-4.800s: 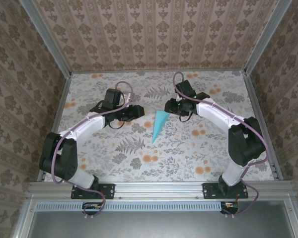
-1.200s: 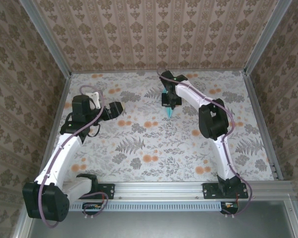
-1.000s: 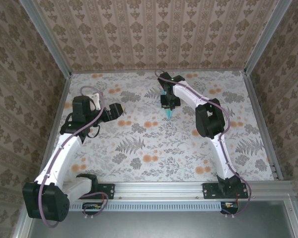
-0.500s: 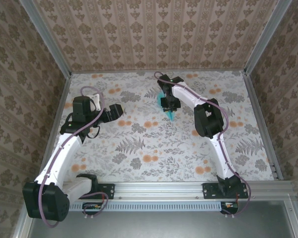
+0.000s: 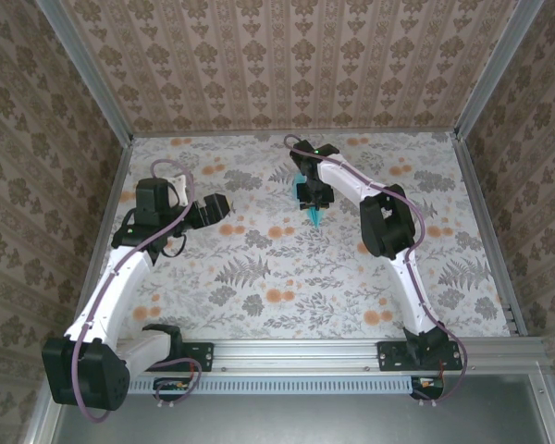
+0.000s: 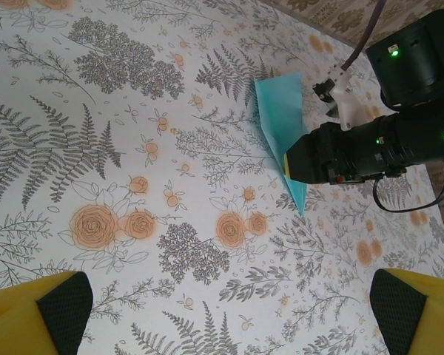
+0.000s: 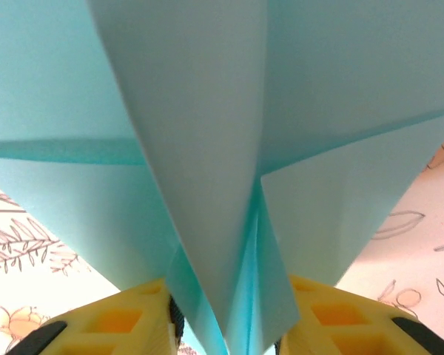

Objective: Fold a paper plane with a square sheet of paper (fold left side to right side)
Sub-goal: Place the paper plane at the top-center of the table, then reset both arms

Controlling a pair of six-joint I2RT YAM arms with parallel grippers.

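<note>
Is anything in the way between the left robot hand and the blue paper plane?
No. Just bare flowery table lies between the open left gripper and the paper plane. The right gripper reaches the plane from its other side, with the paper between its fingers.

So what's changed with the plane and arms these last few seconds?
The right gripper carried the paper plane from the middle of the table toward the far wall; the plane sits between its fingers. The left gripper pulled back to the left and has since kept still.
</note>
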